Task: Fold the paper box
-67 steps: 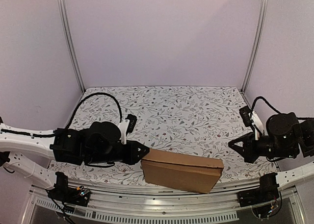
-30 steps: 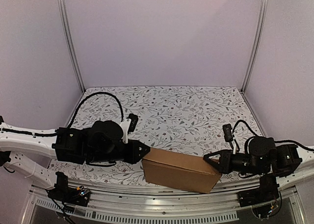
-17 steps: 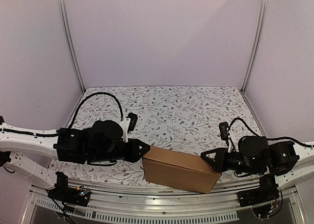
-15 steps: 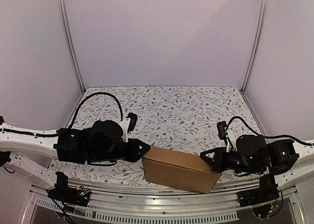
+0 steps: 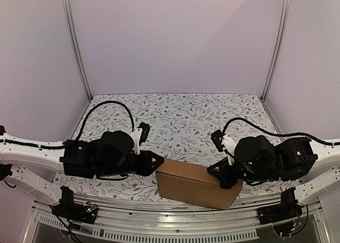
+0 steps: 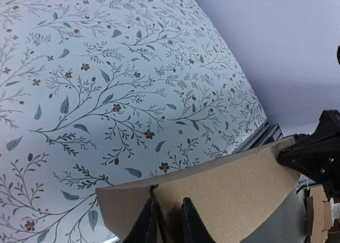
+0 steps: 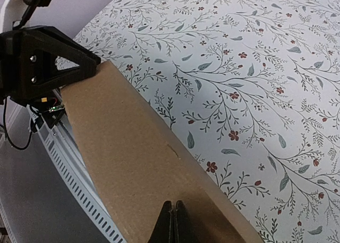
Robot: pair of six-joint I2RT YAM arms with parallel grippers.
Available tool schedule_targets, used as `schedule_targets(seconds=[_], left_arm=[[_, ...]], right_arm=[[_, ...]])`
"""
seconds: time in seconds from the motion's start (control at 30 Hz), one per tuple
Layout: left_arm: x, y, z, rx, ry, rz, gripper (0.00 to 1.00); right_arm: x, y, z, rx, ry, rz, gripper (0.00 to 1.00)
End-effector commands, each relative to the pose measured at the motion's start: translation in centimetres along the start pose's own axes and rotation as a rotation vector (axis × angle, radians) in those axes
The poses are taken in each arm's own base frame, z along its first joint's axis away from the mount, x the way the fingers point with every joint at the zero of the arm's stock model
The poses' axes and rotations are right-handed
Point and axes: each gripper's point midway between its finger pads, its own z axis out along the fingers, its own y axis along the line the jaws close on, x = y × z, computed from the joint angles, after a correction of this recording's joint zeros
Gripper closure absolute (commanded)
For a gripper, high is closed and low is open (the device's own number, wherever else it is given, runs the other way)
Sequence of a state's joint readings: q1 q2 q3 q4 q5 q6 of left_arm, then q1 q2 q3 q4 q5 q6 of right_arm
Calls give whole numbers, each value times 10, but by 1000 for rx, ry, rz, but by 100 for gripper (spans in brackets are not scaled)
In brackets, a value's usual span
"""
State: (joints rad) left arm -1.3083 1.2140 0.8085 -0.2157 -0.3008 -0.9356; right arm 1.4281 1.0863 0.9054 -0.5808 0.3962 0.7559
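The flowered surface [image 5: 202, 110] stretches away beyond both my sets of fingers, and at its near edge the paper box [image 5: 191, 187], folded up into a closed brown carton, lies lengthwise between them. My left fingers [image 6: 168, 204] sit at its left end, drawn to a narrow slit with cardboard showing between the tips, pinching the end wall just beside a flap seam. My right fingers [image 7: 172, 206] are pressed tip to tip against the box's right end, and I cannot tell whether any cardboard is nipped between them.
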Motion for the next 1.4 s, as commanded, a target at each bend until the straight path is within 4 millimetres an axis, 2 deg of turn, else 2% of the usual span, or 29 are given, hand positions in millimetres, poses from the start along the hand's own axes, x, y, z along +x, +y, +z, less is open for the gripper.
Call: schedule_targets(seconds=[0.0, 0.13, 0.27, 0.33, 0.4, 0.5, 0.57, 0.8, 1.17, 1.37], left_arm=[[78, 60, 10, -184, 285, 94, 85], [77, 59, 9, -179, 280, 94, 85], [75, 58, 9, -176, 276, 98, 85], [75, 58, 9, -177, 276, 99, 85], [75, 58, 9, -178, 275, 99, 85], [73, 57, 8, -179, 274, 104, 85], [71, 57, 8, -186, 271, 111, 85], [69, 56, 7, -190, 270, 115, 85], [67, 53, 7, -187, 268, 113, 85], [60, 52, 2, -183, 241, 114, 85]], right_arm=[[7, 30, -13, -147, 79, -115, 100], [19, 51, -26, -293, 151, -165, 100], [46, 55, -36, -361, 269, -229, 100], [58, 48, -38, -342, 318, -260, 100], [70, 32, -35, -268, 363, -285, 100], [80, 7, -27, -140, 388, -319, 100], [84, -2, -23, -91, 386, -312, 100], [83, -37, -20, 86, 346, -306, 100], [52, -67, -20, 278, 176, -278, 100], [39, -78, -19, 355, 89, -263, 100]])
